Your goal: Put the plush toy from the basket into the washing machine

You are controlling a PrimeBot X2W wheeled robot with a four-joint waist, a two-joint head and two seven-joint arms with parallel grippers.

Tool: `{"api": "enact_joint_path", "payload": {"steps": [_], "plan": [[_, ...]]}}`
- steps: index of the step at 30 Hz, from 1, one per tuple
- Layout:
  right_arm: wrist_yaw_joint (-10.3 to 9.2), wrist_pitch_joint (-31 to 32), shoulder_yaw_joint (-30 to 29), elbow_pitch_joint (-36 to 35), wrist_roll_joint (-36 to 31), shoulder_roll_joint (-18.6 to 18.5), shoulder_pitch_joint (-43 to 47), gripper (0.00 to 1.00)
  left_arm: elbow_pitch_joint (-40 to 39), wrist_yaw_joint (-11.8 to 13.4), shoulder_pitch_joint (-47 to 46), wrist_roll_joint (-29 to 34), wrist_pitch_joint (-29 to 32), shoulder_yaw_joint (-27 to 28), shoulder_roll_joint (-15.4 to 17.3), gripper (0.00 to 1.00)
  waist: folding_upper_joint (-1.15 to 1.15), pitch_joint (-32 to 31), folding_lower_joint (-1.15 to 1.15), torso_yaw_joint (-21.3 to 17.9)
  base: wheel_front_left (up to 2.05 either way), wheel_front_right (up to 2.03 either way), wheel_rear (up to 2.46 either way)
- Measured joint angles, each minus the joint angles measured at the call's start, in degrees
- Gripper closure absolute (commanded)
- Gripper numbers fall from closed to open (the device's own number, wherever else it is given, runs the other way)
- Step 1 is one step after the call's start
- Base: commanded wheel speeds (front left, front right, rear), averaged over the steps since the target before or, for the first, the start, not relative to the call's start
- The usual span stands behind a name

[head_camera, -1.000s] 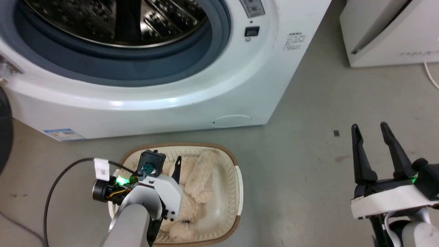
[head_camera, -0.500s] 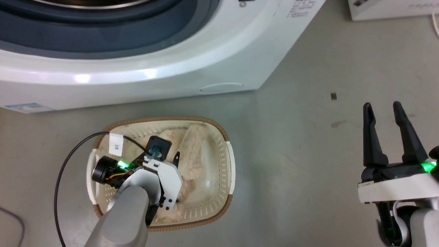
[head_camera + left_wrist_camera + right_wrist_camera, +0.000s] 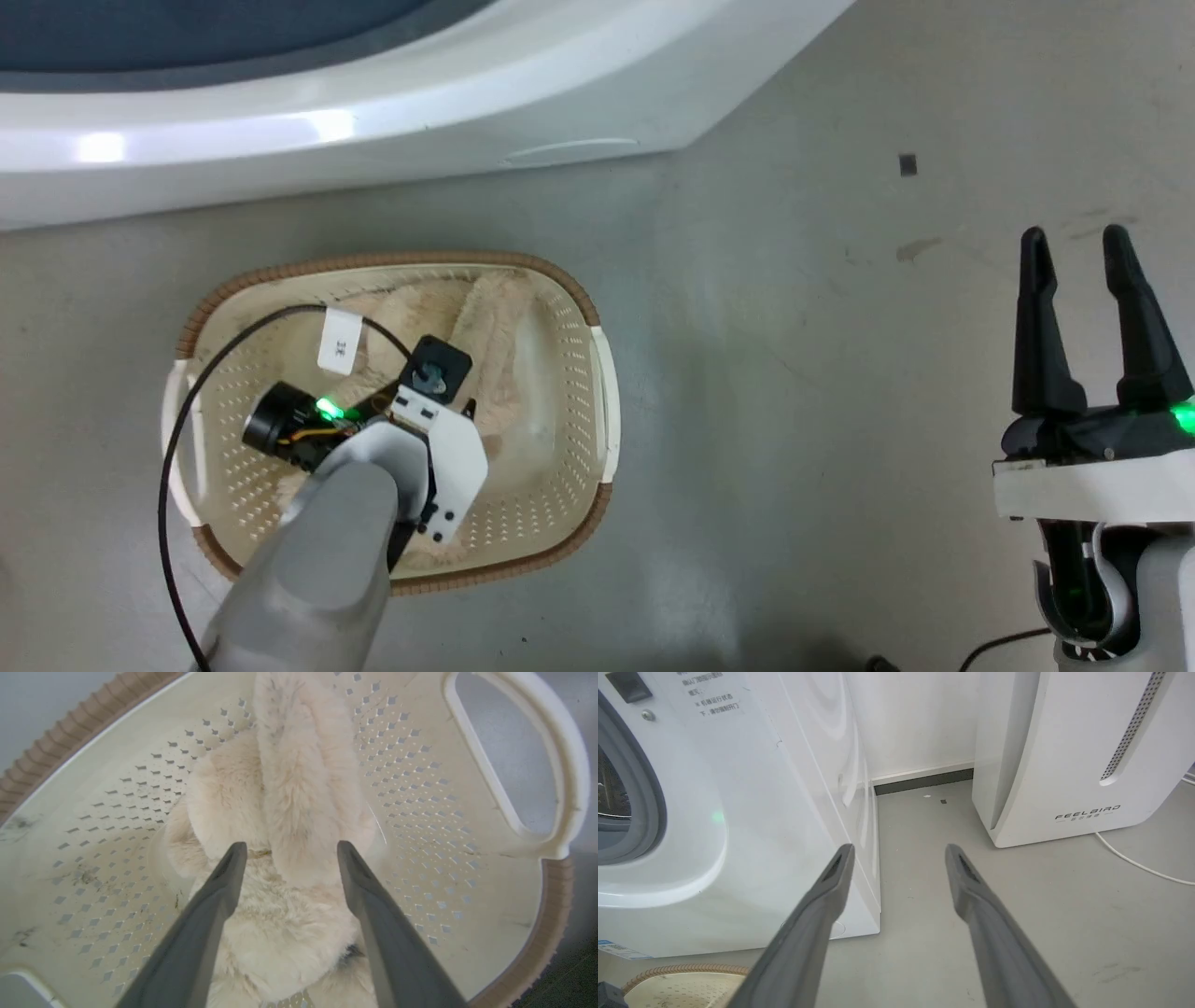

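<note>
Left hand (image 3: 290, 844), fingers apart, is inside the basket (image 3: 420, 812), its tips above the toy (image 3: 299, 788). Right hand (image 3: 1074, 233) hovers spread above the floor (image 3: 794, 373).

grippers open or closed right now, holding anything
Left gripper: open, fingers above the plush toy in the basket, not gripping.
Right gripper: open, empty.

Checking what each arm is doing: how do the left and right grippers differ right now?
The left gripper is down inside the basket; the right gripper hangs over the floor. The left has the plush toy below its fingers; the right has nothing there. Both are open.
</note>
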Motion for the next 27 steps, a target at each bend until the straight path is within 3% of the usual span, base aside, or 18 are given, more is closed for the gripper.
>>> {"api": "enact_joint_path", "payload": {"steps": [22, 23, 24, 25, 27], "plan": [[0.00, -2.6, 0.5, -1.4, 5.0, 0.0, -3.1, 0.00, 12.2, -0.5, -13.0, -1.9, 0.6, -5.5, 3.2, 0.00, 0.00, 11.3, 0.00, -3.6, 0.00, 0.00, 0.00], [0.00, -2.9, 0.5, -1.5, 5.3, 0.0, -3.2, 0.00, 12.7, -0.5, -13.5, -1.9, 0.8, -5.8, 3.4, 0.09, 0.00, 11.7, 0.00, -3.7, 0.00, 0.00, 0.00], [0.00, -2.9, 0.5, -1.5, 5.6, 0.0, -3.5, 0.00, 13.2, -0.5, -14.0, -2.0, 1.1, -6.1, 3.6, 0.72, 0.00, 12.2, 0.00, -3.9, 0.00, 0.00, 0.00], [0.00, -3.0, 0.4, -1.5, 5.8, 0.0, -3.9, 0.00, 13.7, -0.5, -14.5, -2.0, 1.1, -6.5, 3.7, 1.00, 0.00, 12.6, 0.00, -4.1, 0.00, 0.00, 0.00], [0.00, -3.2, 0.4, -1.7, 6.2, 0.0, -4.7, 0.00, 14.8, -0.5, -15.4, -2.0, 1.1, -7.1, 3.8, 1.00, 0.00, 13.3, 0.00, -4.3, 0.00, 0.00, 0.00]]}}
